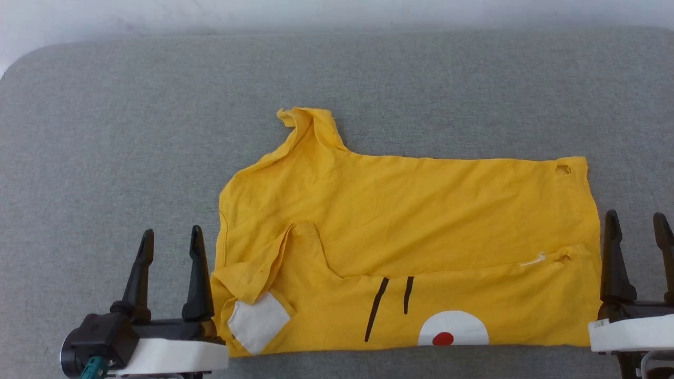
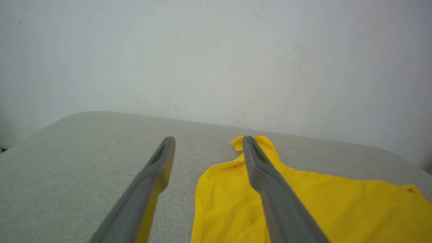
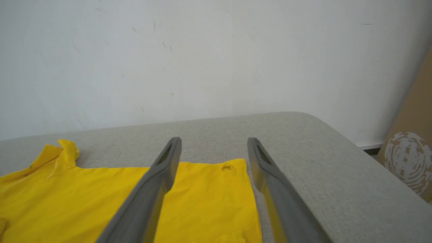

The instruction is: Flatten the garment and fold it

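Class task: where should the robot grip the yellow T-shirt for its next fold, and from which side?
Probably the far edge of the garment: the left tool on the raised sleeve, the right tool on the far hem corner, each from its own end. That edge lies unfolded, and both open tools flank it.

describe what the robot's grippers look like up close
The left gripper and right gripper each have two long, dark, tapering fingers with a narrow slot near the tip, set on a white housing. The left one carries a black round module with a teal connector; a thin pale cable loops below the right one.
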Robot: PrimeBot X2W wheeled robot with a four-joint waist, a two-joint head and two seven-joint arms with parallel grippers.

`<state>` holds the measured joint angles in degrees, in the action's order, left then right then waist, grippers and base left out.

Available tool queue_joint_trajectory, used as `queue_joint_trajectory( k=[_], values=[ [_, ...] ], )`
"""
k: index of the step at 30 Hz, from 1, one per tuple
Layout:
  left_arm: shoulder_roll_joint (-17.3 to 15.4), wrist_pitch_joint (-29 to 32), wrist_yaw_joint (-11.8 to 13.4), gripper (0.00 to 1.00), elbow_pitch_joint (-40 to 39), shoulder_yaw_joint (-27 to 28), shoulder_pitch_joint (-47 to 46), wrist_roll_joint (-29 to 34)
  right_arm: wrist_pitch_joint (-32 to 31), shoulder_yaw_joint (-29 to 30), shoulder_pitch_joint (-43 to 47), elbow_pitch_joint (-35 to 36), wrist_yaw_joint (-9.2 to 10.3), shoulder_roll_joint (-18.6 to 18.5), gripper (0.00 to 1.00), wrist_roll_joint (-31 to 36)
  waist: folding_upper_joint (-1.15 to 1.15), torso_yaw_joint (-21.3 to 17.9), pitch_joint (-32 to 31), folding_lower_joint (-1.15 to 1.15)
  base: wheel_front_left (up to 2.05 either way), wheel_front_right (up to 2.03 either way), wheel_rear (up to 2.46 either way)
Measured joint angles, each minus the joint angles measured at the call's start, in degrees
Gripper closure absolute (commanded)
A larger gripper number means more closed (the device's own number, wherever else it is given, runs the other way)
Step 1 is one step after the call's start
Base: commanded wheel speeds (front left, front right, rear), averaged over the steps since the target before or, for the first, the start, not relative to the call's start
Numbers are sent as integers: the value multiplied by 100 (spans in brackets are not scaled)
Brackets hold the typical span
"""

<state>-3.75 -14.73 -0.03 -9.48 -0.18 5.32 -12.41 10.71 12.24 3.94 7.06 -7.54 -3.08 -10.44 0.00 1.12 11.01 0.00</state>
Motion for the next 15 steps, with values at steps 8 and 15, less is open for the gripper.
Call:
queue_joint_trajectory(
  k=[8,15],
  values=[
    [-89,310,-234,0,256,81,-605,-169,99,13,-54,-97,0,2,0,-40,0,-60,154,0,0,0,0],
    [-683,1849,-505,0,314,-77,-2329,-458,151,-116,-320,-216,0,5,0,-153,0,-135,532,0,0,0,0]
  ],
)
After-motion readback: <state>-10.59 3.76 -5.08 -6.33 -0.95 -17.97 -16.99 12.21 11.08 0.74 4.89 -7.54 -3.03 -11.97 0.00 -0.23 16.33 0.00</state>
